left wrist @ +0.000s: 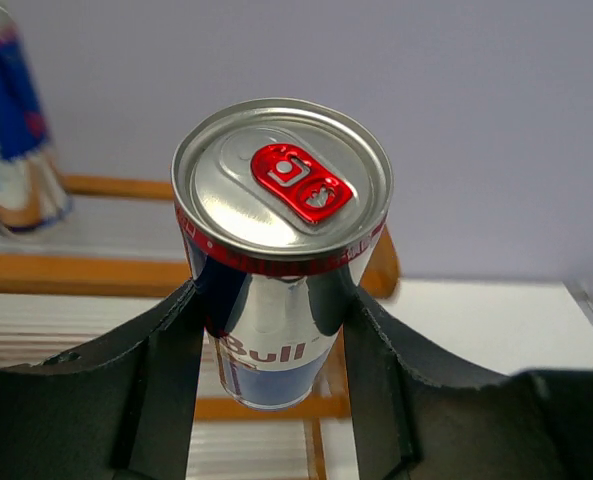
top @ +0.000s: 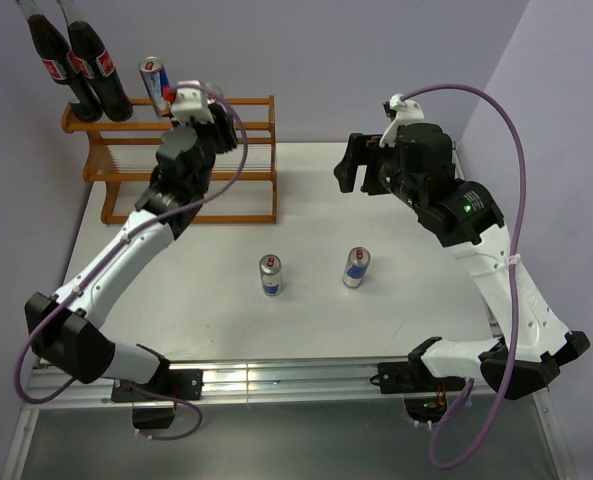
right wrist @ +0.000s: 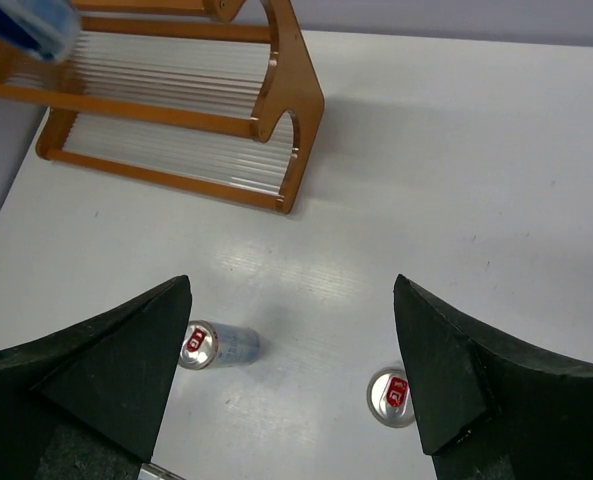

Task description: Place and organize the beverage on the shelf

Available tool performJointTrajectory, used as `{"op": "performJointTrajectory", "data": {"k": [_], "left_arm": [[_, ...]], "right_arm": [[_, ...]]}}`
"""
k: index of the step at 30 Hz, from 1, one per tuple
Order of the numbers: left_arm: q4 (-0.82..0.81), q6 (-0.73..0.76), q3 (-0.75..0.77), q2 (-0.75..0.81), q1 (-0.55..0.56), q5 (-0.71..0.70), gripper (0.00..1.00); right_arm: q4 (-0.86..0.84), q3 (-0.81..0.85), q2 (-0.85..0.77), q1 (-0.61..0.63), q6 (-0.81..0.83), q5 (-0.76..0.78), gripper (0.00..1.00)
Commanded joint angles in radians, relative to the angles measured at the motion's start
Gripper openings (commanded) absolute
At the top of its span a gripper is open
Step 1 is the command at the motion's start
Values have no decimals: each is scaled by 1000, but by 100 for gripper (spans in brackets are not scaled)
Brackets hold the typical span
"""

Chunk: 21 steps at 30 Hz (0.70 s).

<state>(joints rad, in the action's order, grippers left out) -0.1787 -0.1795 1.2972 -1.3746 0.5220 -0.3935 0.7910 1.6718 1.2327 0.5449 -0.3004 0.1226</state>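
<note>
Between the black fingers (left wrist: 166, 350) of my left gripper (top: 176, 101) is a blue-and-silver can (left wrist: 276, 250) with a red tab, held upright above the shelf (top: 226, 181) near its top tier. On that tier stand two dark cola bottles (top: 51, 62) (top: 98, 62) and another can (top: 154, 80), which also shows at the left of the left wrist view (left wrist: 11, 130). Two more cans (top: 270, 275) (top: 356, 267) stand upright on the white table. High above them, my right gripper (right wrist: 291, 290) hangs open and holds nothing.
The shelf's wooden side panel (right wrist: 281, 95) and thin rails show at the top of the right wrist view. Purple walls close in the back and both sides. The arm bases sit on the metal rail (top: 276, 375) at the table's near edge.
</note>
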Motion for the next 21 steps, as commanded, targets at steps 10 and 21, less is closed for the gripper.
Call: {"op": "performJointTrajectory", "data": {"k": [10,21], "left_arm": [[168,-37,510,-299,-186,-70,0],[188,-17,625,-400,-234,-67,0]], "right_arm": [[-75,-52,-30,-8,6,-14,89],[-78,-58,-30,-10,20,-26,89]]}}
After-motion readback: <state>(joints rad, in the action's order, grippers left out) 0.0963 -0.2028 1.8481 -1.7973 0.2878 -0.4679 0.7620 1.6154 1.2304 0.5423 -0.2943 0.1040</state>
